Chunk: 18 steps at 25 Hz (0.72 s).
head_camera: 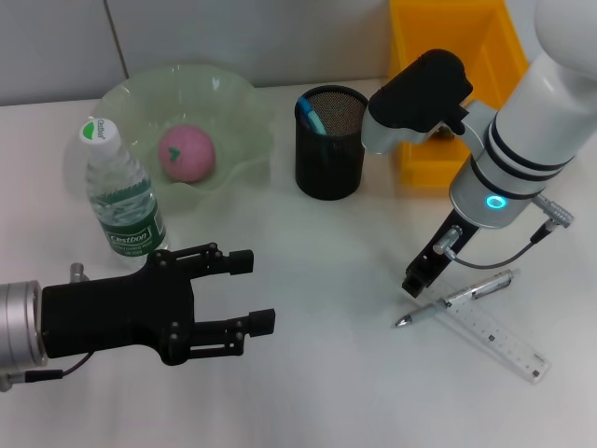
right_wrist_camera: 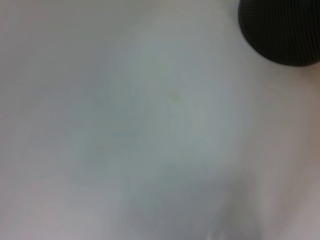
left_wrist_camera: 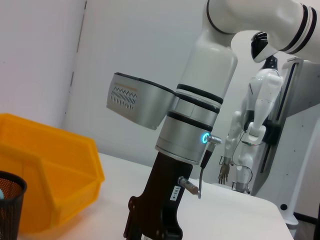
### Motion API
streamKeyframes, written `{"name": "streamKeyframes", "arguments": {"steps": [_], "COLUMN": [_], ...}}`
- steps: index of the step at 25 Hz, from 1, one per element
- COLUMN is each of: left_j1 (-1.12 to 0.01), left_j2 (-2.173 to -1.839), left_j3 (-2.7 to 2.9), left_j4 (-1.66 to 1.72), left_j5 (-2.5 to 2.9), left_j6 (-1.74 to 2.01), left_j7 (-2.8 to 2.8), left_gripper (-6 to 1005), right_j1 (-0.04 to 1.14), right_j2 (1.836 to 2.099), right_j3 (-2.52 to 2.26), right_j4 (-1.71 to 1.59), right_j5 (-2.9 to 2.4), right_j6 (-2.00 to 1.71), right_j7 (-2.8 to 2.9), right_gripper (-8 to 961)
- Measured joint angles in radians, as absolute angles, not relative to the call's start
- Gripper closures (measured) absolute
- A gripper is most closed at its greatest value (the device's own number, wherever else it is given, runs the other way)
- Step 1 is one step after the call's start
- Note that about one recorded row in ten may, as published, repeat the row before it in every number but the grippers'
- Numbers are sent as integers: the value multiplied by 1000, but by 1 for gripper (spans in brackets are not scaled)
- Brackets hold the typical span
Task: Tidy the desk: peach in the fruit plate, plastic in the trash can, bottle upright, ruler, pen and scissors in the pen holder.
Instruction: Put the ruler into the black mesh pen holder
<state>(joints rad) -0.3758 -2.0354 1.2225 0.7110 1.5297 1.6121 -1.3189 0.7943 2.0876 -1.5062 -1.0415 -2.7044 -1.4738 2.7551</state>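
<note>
A pink peach (head_camera: 187, 154) lies in the pale green fruit plate (head_camera: 238, 103). The water bottle (head_camera: 121, 201) stands upright in front of the plate. The black mesh pen holder (head_camera: 329, 149) (left_wrist_camera: 7, 210) (right_wrist_camera: 282, 30) has a blue thing (head_camera: 312, 117) sticking up in it; I cannot tell whether it is the scissors. A silver pen (head_camera: 457, 301) and a clear ruler (head_camera: 499, 338) lie together at the right. My right gripper (head_camera: 417, 280) hangs just behind the pen's tip. My left gripper (head_camera: 254, 292) is open and empty, raised at the front left. Some plastic shows.
The yellow trash can (head_camera: 448, 56) (left_wrist_camera: 50, 170) stands at the back right, behind the right arm (left_wrist_camera: 190, 130). White table (right_wrist_camera: 125, 125) lies between the two grippers and in front of the pen holder.
</note>
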Motion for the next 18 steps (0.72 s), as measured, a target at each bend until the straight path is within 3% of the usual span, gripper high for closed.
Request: {"name": "streamKeyframes", "arguments": {"steps": [18], "left_j1": [-373], "left_j2": [-2039], "left_j3": [1219], "left_j4": [703], "left_j5": [1556], "left_j6": [1600], "left_j7": [-1299], "left_gripper": [213], "right_j1": [797], "right_j2": [2079], "right_j3": [-1400], "right_j4": [-1164], "right_j5": [-2678], "right_j6": [-1543], "right_j7": [2740], "right_gripper": [582]}}
